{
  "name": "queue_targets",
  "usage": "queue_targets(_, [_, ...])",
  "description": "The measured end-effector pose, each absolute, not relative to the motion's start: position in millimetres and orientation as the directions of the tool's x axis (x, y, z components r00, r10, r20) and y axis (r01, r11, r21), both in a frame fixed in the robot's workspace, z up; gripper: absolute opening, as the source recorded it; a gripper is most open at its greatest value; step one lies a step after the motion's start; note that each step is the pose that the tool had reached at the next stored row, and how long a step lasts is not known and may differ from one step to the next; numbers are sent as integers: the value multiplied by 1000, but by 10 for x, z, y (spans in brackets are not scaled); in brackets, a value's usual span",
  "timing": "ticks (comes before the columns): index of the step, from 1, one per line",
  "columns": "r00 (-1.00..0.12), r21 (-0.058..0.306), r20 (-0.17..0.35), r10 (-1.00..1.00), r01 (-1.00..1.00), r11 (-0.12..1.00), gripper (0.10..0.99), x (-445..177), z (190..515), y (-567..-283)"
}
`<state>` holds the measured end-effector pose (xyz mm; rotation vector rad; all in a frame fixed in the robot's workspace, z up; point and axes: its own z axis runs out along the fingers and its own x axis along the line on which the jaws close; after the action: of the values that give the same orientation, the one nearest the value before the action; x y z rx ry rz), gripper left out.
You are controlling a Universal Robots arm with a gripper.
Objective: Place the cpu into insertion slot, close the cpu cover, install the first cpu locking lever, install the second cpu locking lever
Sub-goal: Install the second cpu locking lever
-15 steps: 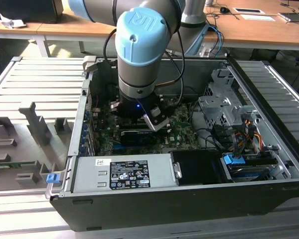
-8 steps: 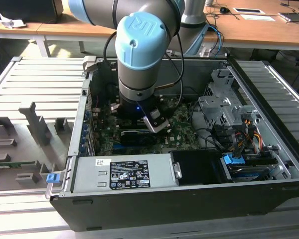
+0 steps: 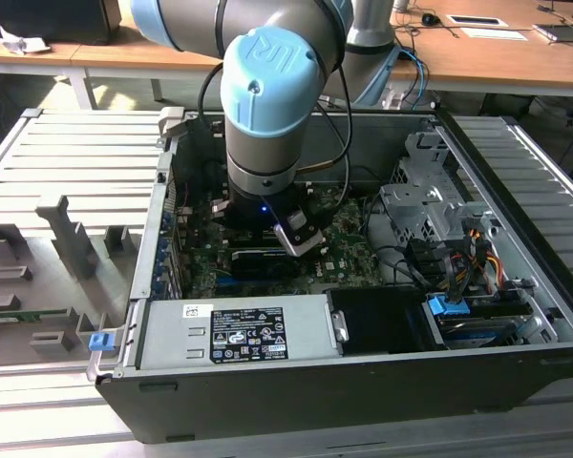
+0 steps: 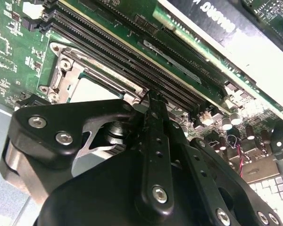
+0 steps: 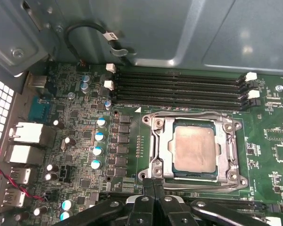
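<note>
Small flat square cpu [image 5: 193, 149] with pale silvery-grey metal top: seated in the insertion slot [image 5: 179, 174], square dark socket with thin metal rim, on the green board [image 5: 75, 117].

Thin square silver metal cpu cover [image 5: 164, 155]: lying flat around the chip, window framing the pale top; judged closed.

Black jointed metal gripper [image 5: 153, 182]: fingertips pressed together, nothing seen between them, tips just beside the socket's near edge, at a thin wire-like locking lever [image 5: 203, 187] running along that edge. Whether touching it, cannot tell. In the exterior view, gripper [image 3: 267, 234] low inside the open dark computer case [image 3: 363, 401].

Risks, as judgement:
- Tips slipping off the thin springy lever, striking the cover or the small upright capacitors [image 5: 99, 136] beside the socket.
- Lever missing its hook, leaving the cover loose over the chip.
- Sideways push reaching the long black memory slots [image 5: 179, 84] close by.

Surfaces: cover bright and smooth; chip top matt, faintly brushed; board densely studded; gripper links bolted, dull black.
</note>
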<state>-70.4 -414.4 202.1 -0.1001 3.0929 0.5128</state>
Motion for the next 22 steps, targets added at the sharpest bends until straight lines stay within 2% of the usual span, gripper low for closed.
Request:
queue_targets(13, [-998,330,-19,-62,-65,942,106,-706,1988,-4144])
queue_targets(22, [-998,367,-31,-61,-68,928,106,-772,1924,-4149])
